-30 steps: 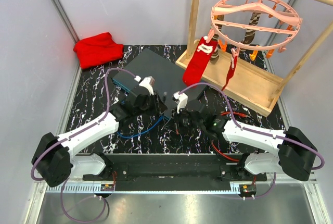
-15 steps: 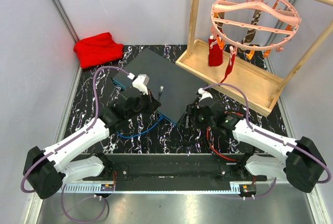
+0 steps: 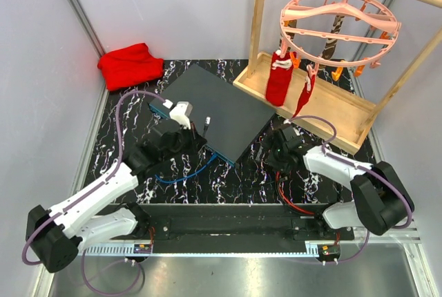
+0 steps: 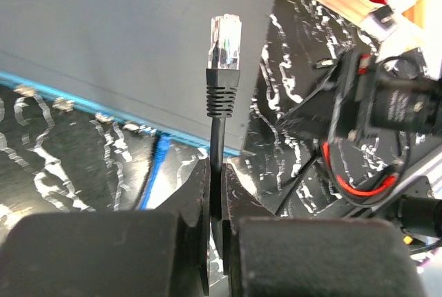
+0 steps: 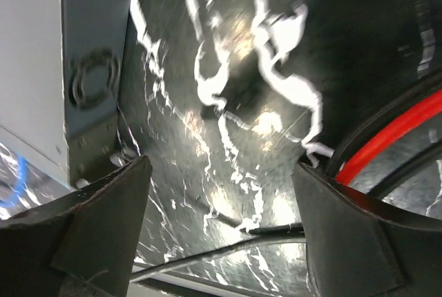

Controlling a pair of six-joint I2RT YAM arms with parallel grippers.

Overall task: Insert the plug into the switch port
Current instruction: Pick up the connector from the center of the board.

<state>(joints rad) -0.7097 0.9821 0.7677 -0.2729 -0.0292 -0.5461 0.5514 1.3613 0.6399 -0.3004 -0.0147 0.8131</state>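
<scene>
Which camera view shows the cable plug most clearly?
The left wrist view: the plug stands large and sharp, its cable pinched in the left end effector. The top external view shows the plug only as a speck; the right wrist view misses it.

Nothing properly readable anywhere, tbh. The only hint of lettering is some faint pale print on the black housing (image 4: 404, 107) at the right of the left wrist view, and it's too blurry to make out. The switch (image 3: 214, 107) top shows plain grey.
</scene>
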